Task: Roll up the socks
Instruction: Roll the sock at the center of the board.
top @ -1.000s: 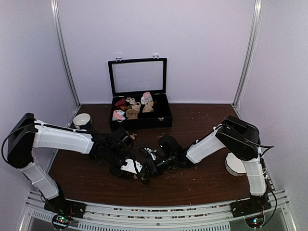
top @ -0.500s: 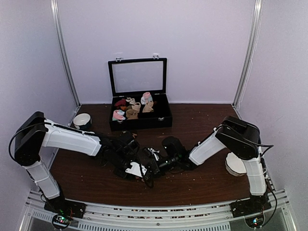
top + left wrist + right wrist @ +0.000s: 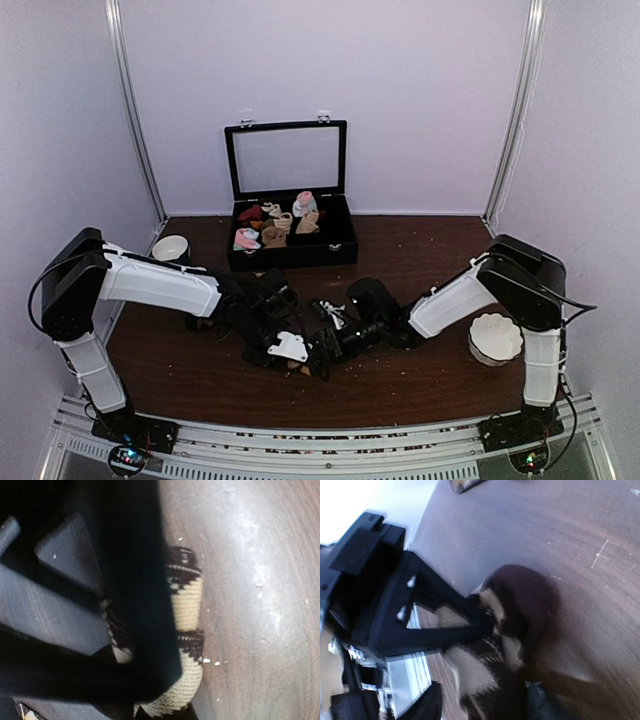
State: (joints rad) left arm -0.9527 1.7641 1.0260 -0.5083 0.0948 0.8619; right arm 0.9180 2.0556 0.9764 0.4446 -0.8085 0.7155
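Here | socks pinched in left gripper | right gripper astride (jaws apart)

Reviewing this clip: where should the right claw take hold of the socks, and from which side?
Probably the looser tan-patterned end of the socks, nearest the right claw, approached from the right, opposite the left claw. That claw is shut on the rounded roll, leaving little room there, while the near end lies lower on the table between the right claw's open fingers.
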